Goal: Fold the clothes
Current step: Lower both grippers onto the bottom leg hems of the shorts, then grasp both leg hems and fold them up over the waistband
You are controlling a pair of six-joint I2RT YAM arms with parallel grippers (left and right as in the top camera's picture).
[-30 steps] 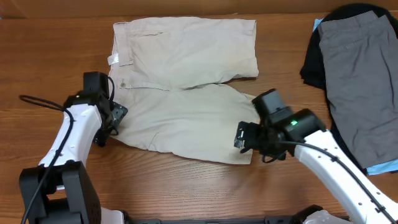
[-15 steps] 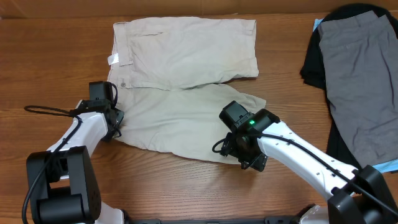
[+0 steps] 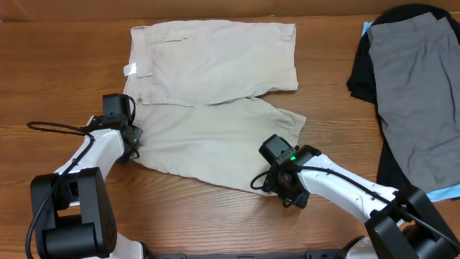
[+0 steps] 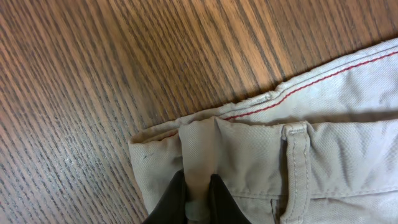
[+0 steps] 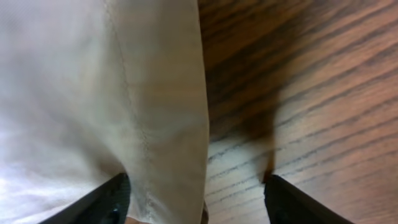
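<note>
The cream-beige shorts (image 3: 215, 86) lie spread flat on the wooden table (image 3: 65, 72), waistband to the left and legs to the right. At the waistband's near-left corner, my left gripper (image 3: 131, 149) is shut on a pinched fold of the fabric (image 4: 199, 149); in the left wrist view its fingertips (image 4: 174, 199) squeeze the cloth just inside the edge. My right gripper (image 3: 278, 184) sits at the near leg's hem. In the right wrist view its jaws stand open, and the hem edge (image 5: 168, 124) runs between the two fingers (image 5: 106, 199).
Grey shorts (image 3: 417, 93) lie on a black garment (image 3: 361, 75) at the right edge of the table, with a light blue item (image 3: 442, 193) showing beneath them. A black cable (image 3: 50, 126) loops out from the left arm.
My left gripper has shut on the waistband corner. My right arm has swung left and nearer, from beside the leg hem to over its lower edge, with its jaws narrowing.
</note>
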